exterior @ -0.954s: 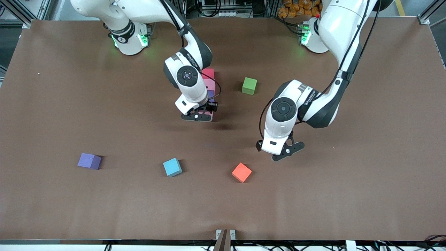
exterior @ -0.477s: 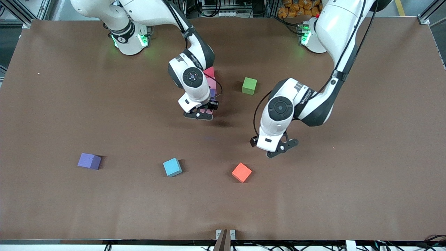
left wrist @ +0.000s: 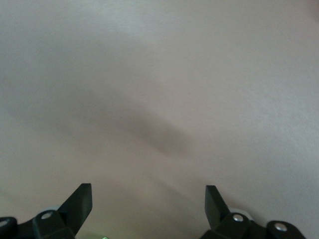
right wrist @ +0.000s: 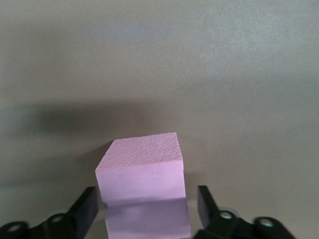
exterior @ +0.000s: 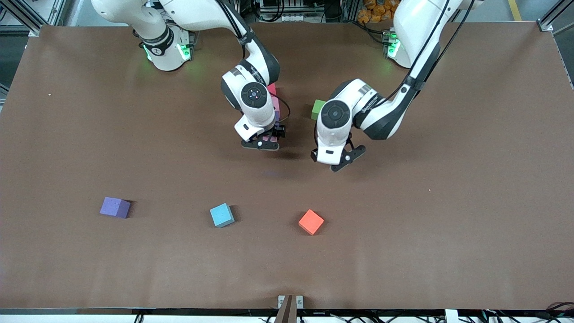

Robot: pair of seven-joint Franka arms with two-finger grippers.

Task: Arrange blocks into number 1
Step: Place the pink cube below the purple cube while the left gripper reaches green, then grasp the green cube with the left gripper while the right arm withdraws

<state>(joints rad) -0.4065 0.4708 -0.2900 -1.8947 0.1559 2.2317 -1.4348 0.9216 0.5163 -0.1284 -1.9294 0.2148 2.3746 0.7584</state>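
A cyan cube [exterior: 222,215] sits on the brown table [exterior: 471,224], toward the edge nearest the front camera. Beside it, toward the left arm's end, an orange cube [exterior: 311,221] rests turned corner-on. The two are apart, roughly level with each other.

The right arm's wrist is covering most of the block row [exterior: 273,99], so only slivers of red and pink are showing. The left arm is hiding half the green cube [exterior: 317,109], and the pink cube [right wrist: 142,181] is getting cut off at the right wrist view's edge.
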